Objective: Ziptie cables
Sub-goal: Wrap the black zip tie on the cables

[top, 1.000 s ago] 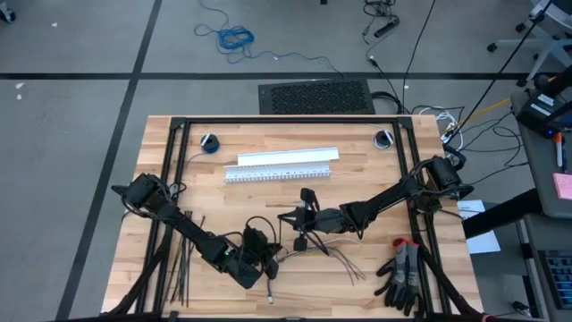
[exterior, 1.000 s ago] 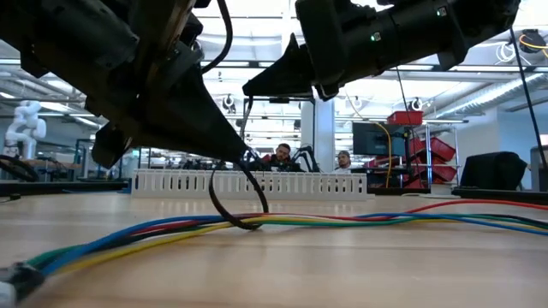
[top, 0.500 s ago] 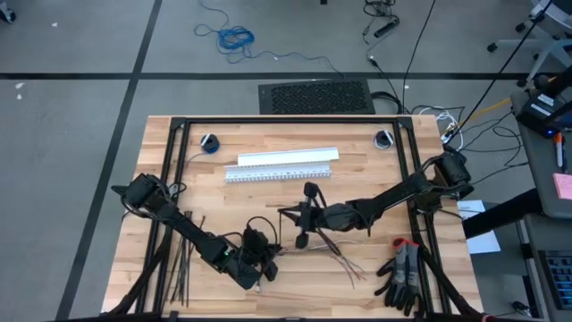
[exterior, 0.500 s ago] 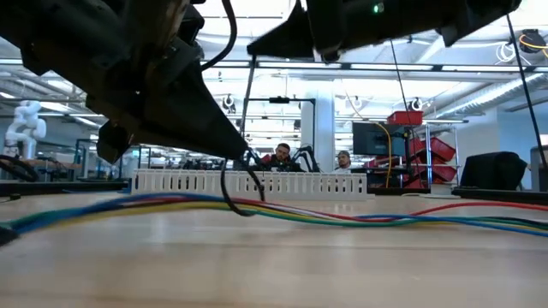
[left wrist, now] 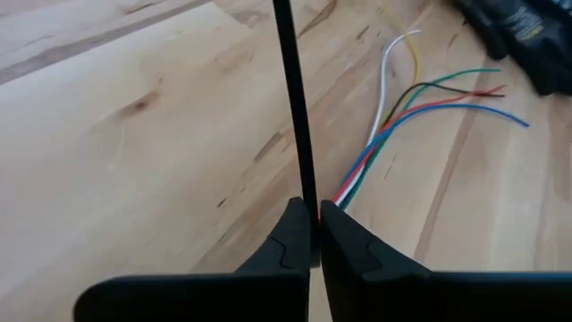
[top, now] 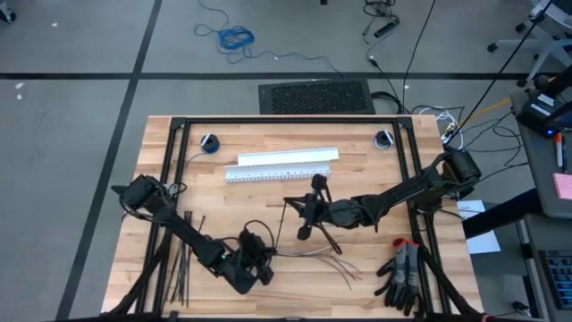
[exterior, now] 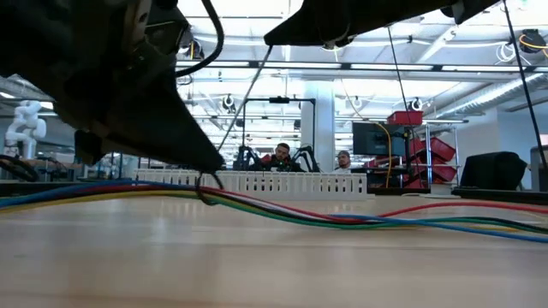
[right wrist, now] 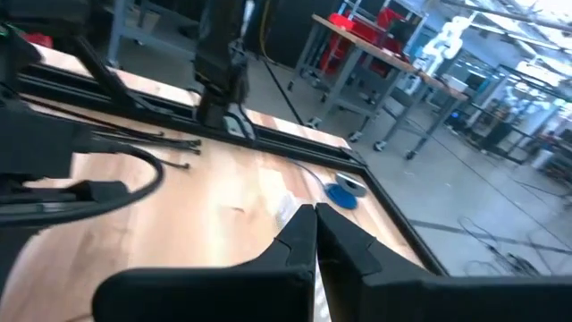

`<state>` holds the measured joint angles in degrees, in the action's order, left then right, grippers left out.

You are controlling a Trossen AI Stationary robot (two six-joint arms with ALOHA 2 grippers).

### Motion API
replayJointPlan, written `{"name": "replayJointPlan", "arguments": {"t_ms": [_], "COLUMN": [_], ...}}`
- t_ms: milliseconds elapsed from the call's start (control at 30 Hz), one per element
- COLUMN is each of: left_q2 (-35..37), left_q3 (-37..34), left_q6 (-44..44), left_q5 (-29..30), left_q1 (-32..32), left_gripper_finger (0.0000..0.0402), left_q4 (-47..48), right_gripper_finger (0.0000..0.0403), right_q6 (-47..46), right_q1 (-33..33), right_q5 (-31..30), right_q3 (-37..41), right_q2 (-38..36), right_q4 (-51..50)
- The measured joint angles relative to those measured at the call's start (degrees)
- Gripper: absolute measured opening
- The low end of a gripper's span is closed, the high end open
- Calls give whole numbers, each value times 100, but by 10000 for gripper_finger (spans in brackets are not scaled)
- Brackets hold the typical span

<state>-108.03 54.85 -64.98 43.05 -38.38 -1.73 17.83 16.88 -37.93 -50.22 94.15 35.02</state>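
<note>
Overhead, the left gripper sits near the table's front edge, at the end of the wires, which trail right across the wood. The right gripper hovers just behind them, a black ziptie running between the two. Spare zipties lie at the left.

From table height, the coloured wires lie mostly along the wood, with a small black loop around them under the left arm.

The left wrist camera shows its fingers pinched on the ziptie, beside the wires.

The right wrist camera shows closed fingers; what they hold I cannot tell.

Cinching likely goes best with a steady pull along the strip while the left holds firm.
</note>
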Motion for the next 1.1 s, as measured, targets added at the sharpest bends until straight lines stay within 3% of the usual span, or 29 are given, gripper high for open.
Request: {"name": "replayJointPlan", "arguments": {"t_ms": [667,833,1033,1100], "left_q2": [-422,-424,-428,-428], "left_q3": [11,11,9,7], "left_q6": [-501,-470,-368,-361], "left_q5": [-342,-331,-234,-186], "left_q1": [-41,-39,-39,-25], "left_gripper_finger": [7,7,7,7], "left_q4": [229,231,244,255], "right_gripper_finger": [0,7,64,82], "right_q6": [563,-298,-1994,-2250], "right_q1": [-44,86,712,953], "right_q5": [-550,88,1660,1683], "right_q3": [-38,-13,-15,-17], "right_q2": [-358,-449,-345,-135], "right_q4": [546,-773,-1842,-1836]}}
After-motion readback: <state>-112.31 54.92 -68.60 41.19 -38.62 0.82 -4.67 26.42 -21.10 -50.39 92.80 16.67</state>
